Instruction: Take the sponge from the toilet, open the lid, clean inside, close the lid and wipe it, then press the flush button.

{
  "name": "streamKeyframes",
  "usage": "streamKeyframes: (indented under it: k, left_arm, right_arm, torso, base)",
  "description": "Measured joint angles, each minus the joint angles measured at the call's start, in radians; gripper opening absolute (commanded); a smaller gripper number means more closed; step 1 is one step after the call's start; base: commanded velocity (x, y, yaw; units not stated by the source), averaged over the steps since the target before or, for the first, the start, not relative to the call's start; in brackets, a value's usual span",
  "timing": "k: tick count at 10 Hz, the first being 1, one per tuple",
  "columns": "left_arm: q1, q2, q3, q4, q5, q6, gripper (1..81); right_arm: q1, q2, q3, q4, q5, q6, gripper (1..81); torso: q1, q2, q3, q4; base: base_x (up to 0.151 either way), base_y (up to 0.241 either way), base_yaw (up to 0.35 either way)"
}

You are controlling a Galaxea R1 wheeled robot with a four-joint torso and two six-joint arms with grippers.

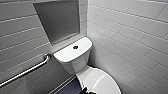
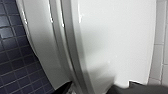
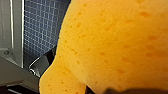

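A dark blue floor of small square tiles (image 2: 15, 50) lies just beside the left jaws and spreads beyond the right jaws. Well ahead of both, glossy white brick-tiled walls (image 1: 130, 32) carry a grey recessed rectangular panel (image 1: 58, 20) and a slanting brushed-metal grab bar (image 1: 27, 71).

Bright, even light is filling my view.
Glare is streaking the lid (image 2: 117, 42), shadow is darkening one end, and wall tiles (image 1: 130, 30) are bowing.

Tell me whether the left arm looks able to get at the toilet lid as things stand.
Probably yes. The left wrist view shows the lid closed and close ahead, its side edge exposed, with nothing lying in the way.
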Motion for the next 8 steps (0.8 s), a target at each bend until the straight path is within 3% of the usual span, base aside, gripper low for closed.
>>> streamKeyframes:
  k: [8]
  left_arm:
    - [-0.009,-0.043,0.086,-0.001,0.003,-0.012,81.1]
  right_arm:
    - [0.005,0.006,-0.001,0.000,0.000,0.000,1.0]
  torso:
    - [0.000,0.000,0.000,0.000]
  base:
    - [0.000,0.000,0.000]
